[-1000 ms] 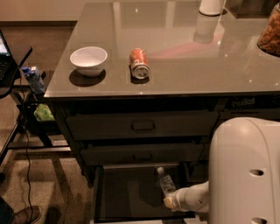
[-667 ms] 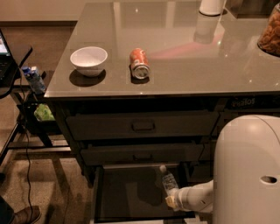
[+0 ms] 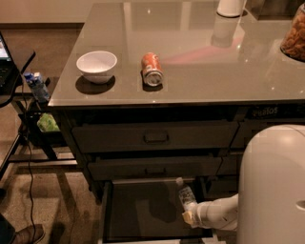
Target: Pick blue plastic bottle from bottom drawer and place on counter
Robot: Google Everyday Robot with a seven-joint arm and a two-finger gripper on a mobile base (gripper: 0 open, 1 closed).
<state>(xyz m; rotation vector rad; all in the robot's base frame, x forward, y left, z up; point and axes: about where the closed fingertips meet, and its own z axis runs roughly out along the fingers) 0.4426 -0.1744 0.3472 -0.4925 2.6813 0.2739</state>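
The blue plastic bottle (image 3: 186,195) is small and clear with a white cap. It stands tilted over the right part of the open bottom drawer (image 3: 143,209), cap toward the back. My gripper (image 3: 190,217) reaches in from the right on a white arm and is shut on the bottle's lower end. The counter (image 3: 200,71) is the glossy grey slab above the drawers.
On the counter lie a white bowl (image 3: 96,66) and an orange soda can (image 3: 151,69) on its side. A white cup (image 3: 230,7) and a snack jar (image 3: 294,35) stand at the back right. Two closed drawers (image 3: 155,137) sit above. A black side table (image 3: 14,71) stands left.
The gripper and the bottle have shifted slightly right and up together inside the drawer. The bottle's cap now sits a little higher.
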